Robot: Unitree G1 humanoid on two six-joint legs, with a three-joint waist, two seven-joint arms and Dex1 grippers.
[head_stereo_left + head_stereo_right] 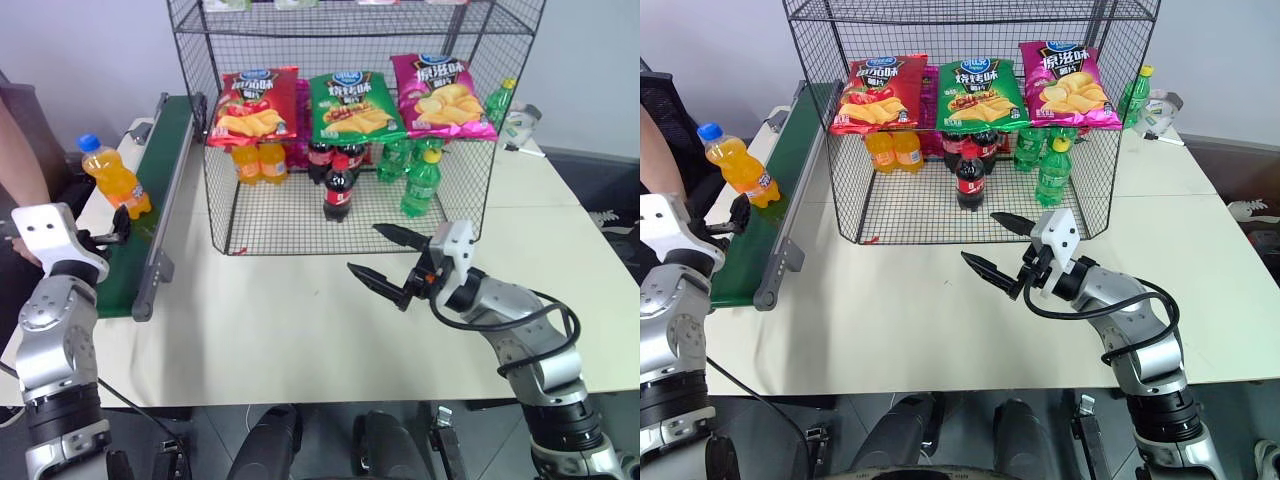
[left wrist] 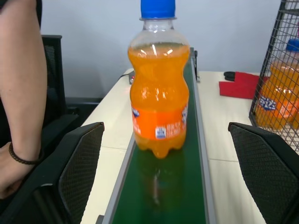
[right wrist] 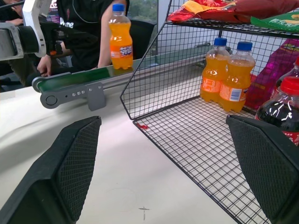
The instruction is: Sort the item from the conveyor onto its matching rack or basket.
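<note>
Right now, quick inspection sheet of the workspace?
Surface: white table, bare in front of the rack.
Job's things: orange soda bottle upright on conveyor; wire rack holds orange soda, cola and green bottles, chip bags above.
Clutter: red item beside the belt.
Grippers: left gripper open, facing the bottle; right gripper open, before the rack.
Cables: black cable on right arm.
Surroundings: person's arm beside conveyor.
</note>
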